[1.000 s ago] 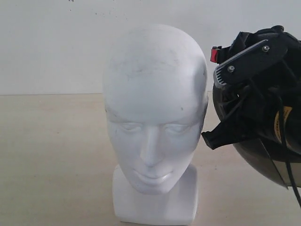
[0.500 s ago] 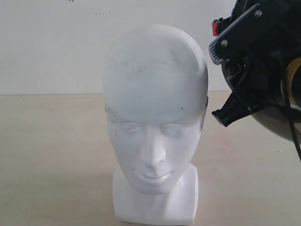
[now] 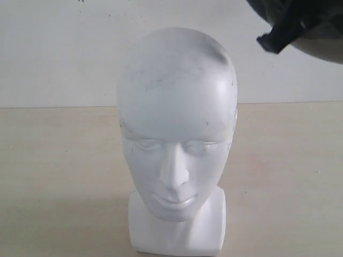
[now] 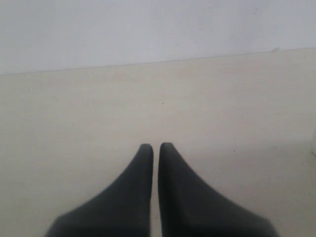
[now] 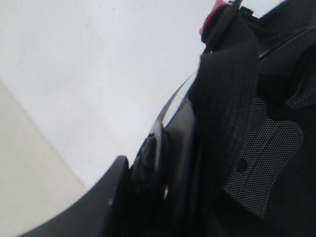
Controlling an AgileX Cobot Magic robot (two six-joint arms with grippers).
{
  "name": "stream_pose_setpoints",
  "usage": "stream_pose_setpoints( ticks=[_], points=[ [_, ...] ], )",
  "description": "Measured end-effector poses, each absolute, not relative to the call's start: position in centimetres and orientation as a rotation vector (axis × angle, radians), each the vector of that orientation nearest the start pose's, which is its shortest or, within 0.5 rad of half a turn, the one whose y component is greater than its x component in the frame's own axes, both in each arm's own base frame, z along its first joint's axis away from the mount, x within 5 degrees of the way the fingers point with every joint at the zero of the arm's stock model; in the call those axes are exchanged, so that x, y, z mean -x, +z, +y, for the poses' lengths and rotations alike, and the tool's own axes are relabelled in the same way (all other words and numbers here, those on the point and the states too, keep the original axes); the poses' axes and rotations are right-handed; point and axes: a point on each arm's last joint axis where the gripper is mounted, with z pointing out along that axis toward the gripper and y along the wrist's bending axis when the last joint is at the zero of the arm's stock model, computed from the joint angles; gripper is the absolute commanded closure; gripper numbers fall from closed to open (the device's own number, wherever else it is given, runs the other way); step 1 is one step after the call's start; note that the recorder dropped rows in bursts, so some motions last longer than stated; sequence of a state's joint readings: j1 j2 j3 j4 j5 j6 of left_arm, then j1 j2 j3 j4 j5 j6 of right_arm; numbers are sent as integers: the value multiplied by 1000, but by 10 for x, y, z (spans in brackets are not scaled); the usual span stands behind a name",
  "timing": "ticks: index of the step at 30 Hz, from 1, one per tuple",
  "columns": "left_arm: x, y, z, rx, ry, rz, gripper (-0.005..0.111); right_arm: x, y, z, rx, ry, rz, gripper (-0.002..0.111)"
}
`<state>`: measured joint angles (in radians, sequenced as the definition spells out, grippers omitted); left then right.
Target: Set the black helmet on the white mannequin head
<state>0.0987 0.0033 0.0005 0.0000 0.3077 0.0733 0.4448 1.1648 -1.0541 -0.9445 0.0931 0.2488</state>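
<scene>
I see the helmet [image 3: 313, 19] in the air at the exterior view's top right corner, above and right of the head [image 3: 177, 123] and apart from it, with a glossy black shell, black strap [image 5: 227, 98], mesh lining and red buckle [image 5: 216, 17]. The right end effector [image 5: 148, 168] is clamped on its rim, while the left end effector [image 4: 155, 148] hangs over the worktop [image 4: 74, 123], fingers together. The head is glossy white, faintly scuffed and upright.

black helmet [image 3: 300, 19] | above-right of white mannequin head [image 3: 177, 123] | we see only its lower corner, rest cut off | right wrist view: we find its lining blurred
</scene>
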Motion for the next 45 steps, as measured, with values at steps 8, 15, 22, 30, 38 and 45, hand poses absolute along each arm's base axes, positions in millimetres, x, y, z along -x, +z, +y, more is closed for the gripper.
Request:
stream_pose_setpoints(
  ticks=[8,15,22,30,38,45],
  points=[
    [-54,185,5,23,123,1797,102,-245,432,66,326,398,1091,109],
    [-54,185,5,23,123,1797,102,-234,412,47,73,700,882,109],
    [-54,185,5,23,123,1797,102,-231,389,53,28,962,966,109],
    [-54,185,5,23,123,1797,102,-228,390,59,-13,1201,984,109],
    [-54,185,5,23,123,1797,102,-229,413,49,-130,1297,852,109],
    [-54,185,5,23,123,1797,102,-207,405,36,-243,1259,786,109]
  ],
)
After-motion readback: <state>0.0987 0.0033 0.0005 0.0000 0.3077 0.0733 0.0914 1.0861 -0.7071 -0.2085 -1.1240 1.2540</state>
